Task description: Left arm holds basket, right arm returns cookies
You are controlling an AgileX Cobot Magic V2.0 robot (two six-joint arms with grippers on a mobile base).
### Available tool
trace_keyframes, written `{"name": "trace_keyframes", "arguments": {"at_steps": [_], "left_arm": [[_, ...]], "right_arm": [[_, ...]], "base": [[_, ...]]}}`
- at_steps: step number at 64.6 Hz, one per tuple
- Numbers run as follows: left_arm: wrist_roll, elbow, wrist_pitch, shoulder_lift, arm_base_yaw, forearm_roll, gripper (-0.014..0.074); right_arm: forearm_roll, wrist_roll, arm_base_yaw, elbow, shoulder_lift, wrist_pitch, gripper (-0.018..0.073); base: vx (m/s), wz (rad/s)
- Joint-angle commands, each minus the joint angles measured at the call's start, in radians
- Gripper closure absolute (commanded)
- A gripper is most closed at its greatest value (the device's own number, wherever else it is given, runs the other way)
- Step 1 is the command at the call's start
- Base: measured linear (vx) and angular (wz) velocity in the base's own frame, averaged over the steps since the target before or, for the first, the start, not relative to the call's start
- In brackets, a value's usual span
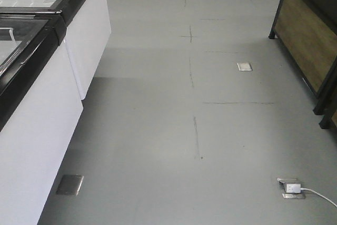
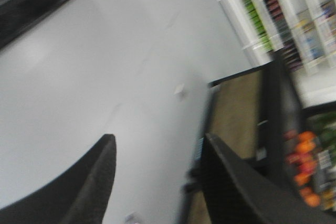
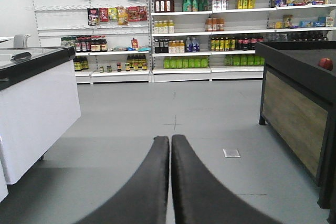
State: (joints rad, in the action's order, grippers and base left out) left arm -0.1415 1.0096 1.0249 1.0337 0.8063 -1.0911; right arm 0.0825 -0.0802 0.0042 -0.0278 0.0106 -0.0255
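left end effector point(image 2: 158, 141) spread | right end effector point(image 3: 170, 139) closed | 3 floor plates point(image 1: 244, 66)

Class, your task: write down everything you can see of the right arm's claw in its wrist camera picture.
The right claw shows as two matte black, gently curved fingers rising from the bottom edge. They are shut, pressed together along a thin seam, with nothing between them. It hangs over the grey floor, touching nothing, aimed at the stocked shelves.

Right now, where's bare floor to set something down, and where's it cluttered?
Bare grey floor runs mid-aisle between the white freezer chests, left, and the wood-panelled stand, right. Cluttered near right: plugged floor socket with its white cable.
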Motion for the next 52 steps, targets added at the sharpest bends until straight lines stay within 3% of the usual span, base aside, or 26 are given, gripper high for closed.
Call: {"name": "trace_keyframes", "arguments": {"at_steps": [1,13,23,45,52], "left_arm": [[-0.044,0.033,0.001,-0.011,0.083,-0.224,0.0237],[-0.042,0.033,0.027,-0.013,0.274,-0.267,0.0237],[-0.022,0.033,-0.037,-0.006,0.360,-0.324,0.0232],[-0.052,0.033,-0.083,0.102,0.393,-0.362,0.0118],[-0.113,0.033,-0.086,0.151,0.393,-0.411,0.0090]], "right_arm": [[0.007,0.004,-0.004,-0.003,0.011,0.075,0.0567],[0.007,0.004,-0.004,-0.003,0.011,0.075,0.0567],[0.007,0.004,-0.004,-0.003,0.011,0.075,0.0567],[0.007,0.004,-0.004,-0.003,0.011,0.075,0.0567],[0.007,0.004,-0.004,-0.003,0.011,0.075,0.0567]], "base": [[0.00,0.00],[0.00,0.00],[0.00,0.00],[0.00,0.00],[0.00,0.00]]}}
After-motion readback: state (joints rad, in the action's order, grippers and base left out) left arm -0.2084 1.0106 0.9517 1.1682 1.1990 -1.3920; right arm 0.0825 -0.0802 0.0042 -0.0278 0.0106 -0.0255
